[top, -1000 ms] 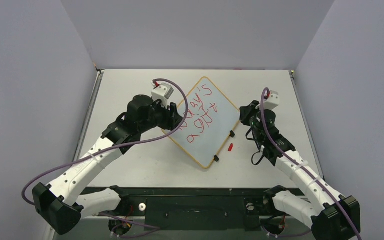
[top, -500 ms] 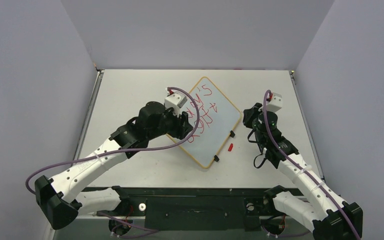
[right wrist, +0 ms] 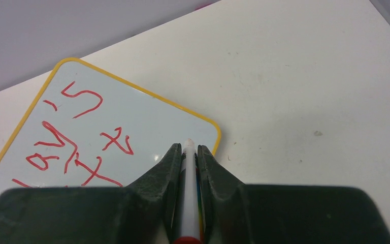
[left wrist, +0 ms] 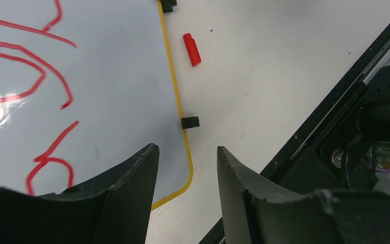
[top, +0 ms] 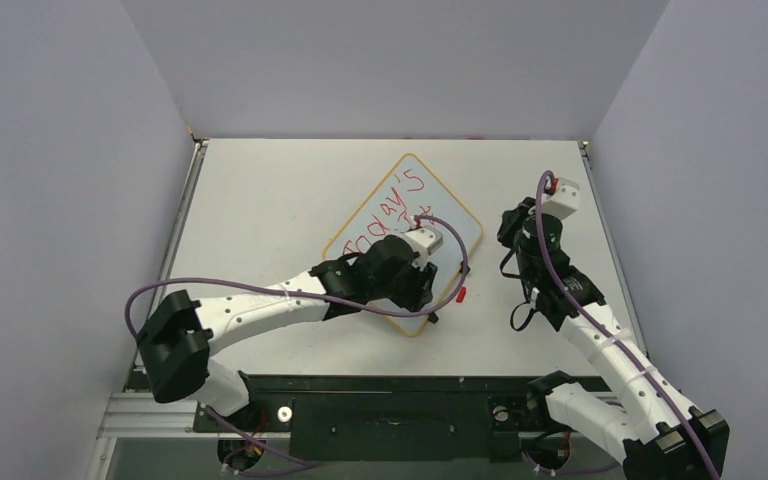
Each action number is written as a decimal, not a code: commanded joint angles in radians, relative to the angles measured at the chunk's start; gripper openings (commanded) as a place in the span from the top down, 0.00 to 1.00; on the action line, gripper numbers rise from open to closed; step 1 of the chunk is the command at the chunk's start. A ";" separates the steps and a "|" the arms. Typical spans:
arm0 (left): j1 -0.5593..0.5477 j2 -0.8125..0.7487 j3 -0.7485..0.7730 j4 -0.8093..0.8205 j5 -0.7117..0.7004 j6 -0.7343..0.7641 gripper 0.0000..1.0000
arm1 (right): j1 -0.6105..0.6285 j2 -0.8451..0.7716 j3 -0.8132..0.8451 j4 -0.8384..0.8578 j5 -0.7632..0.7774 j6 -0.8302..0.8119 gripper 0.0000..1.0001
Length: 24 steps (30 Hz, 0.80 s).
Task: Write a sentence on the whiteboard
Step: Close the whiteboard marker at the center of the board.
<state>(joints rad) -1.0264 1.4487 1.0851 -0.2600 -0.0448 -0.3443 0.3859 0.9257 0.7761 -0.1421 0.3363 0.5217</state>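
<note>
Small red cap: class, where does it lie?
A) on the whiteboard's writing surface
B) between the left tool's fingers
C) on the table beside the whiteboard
C: the small red cap lies on the table, just outside the yellow frame of the whiteboard.

**A robot test cell in a lab**

We take this for a robotics lab bench. In the overhead view, plain grey panels (top: pixel 50 200) box in a bare white table (top: pixel 260 200) on the left, right and back. Along the bottom edge, a black metal rail (top: pixel 400 385) carries two white-and-black robot arms (top: pixel 260 310), each trailing a purple cable (top: pixel 210 283). At centre, a small whiteboard (top: pixel 445 215) lies on the table.
</note>
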 commanded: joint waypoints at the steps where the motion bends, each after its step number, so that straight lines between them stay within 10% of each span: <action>1: -0.059 0.111 0.090 0.119 -0.040 -0.061 0.57 | -0.021 -0.018 0.007 -0.027 0.079 -0.004 1.00; 24: -0.102 0.549 0.399 0.088 -0.085 -0.039 0.64 | -0.110 -0.108 -0.006 -0.096 0.090 -0.006 1.00</action>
<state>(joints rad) -1.1194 1.9602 1.4097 -0.1745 -0.0895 -0.3954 0.2924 0.8436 0.7708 -0.2413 0.4282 0.5213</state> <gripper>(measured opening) 0.366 0.099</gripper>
